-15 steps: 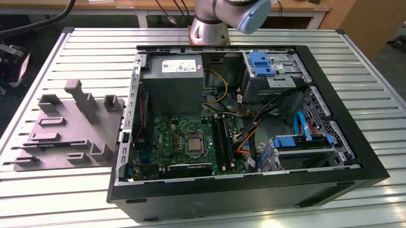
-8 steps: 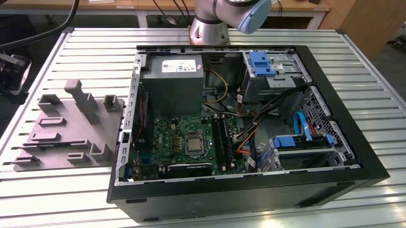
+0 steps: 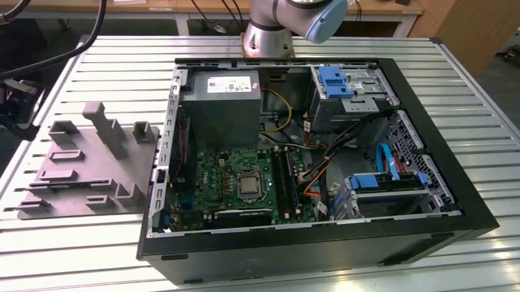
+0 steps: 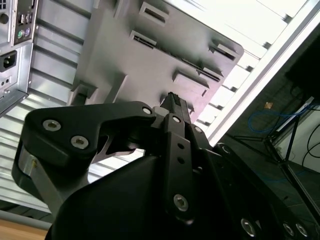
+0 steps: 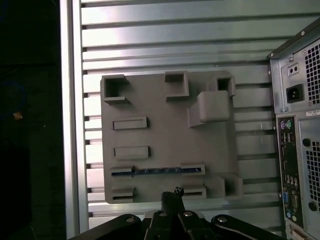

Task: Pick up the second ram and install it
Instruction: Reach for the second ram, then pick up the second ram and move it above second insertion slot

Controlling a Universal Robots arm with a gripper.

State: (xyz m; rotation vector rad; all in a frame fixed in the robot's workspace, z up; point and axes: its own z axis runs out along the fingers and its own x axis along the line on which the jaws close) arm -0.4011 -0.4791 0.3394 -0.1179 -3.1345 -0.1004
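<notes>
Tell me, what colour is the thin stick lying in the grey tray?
The second ram is dark blue, clearest in the first wrist view.

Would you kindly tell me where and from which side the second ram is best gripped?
I would grip the second ram at its exposed middle, across its flat faces, coming from straight above. It stands on edge in the grey tray with both ends tucked into holders.

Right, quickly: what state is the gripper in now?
The gripper is closed, holding nothing; the second ram lies in the grey tray.
</notes>
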